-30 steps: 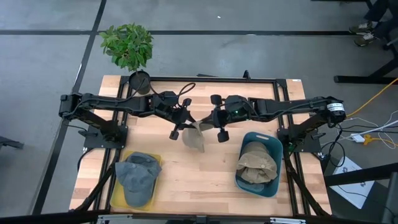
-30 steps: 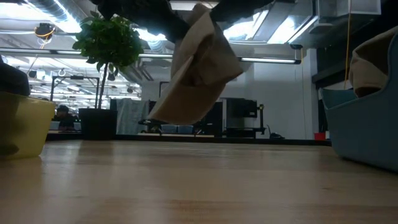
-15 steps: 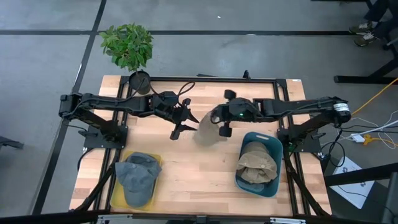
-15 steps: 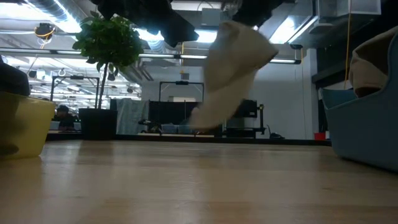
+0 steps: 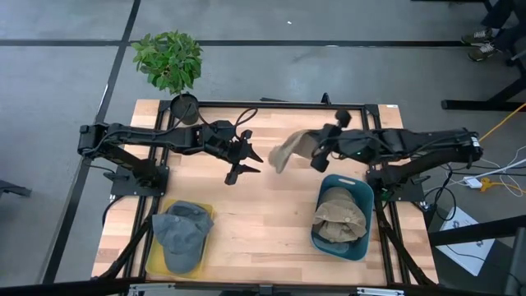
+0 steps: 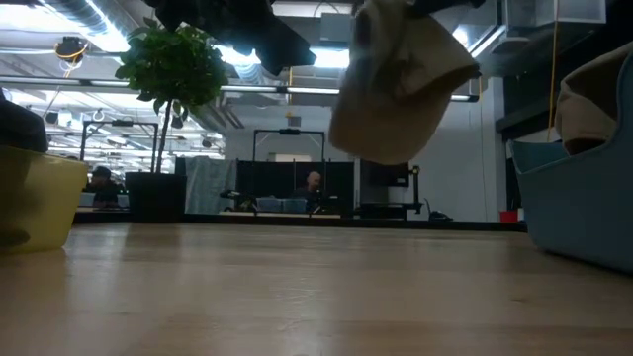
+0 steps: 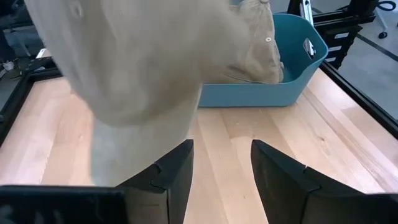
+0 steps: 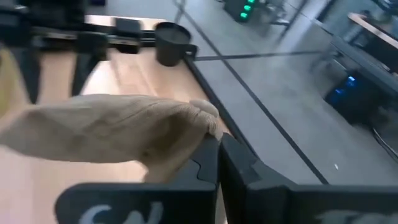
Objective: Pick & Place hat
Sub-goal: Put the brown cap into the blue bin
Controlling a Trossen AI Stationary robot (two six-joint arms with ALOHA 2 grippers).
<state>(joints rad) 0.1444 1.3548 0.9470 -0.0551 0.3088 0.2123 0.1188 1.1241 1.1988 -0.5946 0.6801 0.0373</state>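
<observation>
Right hand point(image 5: 315, 156) clamped on tan hat point(image 5: 289, 150), frame centre. Left hand point(image 5: 246, 161) spread, empty. Teal bin point(image 5: 362, 243): tan hats, probably two. Yellow bin point(image 5: 155, 261): grey hat point(image 5: 182, 234).

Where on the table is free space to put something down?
The bare wood between the yellow bin and the blue bin is free. It is crowded at mid-table, where the left end effector is open and the right end effector holds the tan hat.

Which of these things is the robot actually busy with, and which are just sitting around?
In the job:
tan hat, hanging above the table
right gripper, jaws shut on it
left gripper, jaws open, empty
teal bin, holding tan hats

Sitting around:
yellow bin with grey hat
potted plant
</observation>
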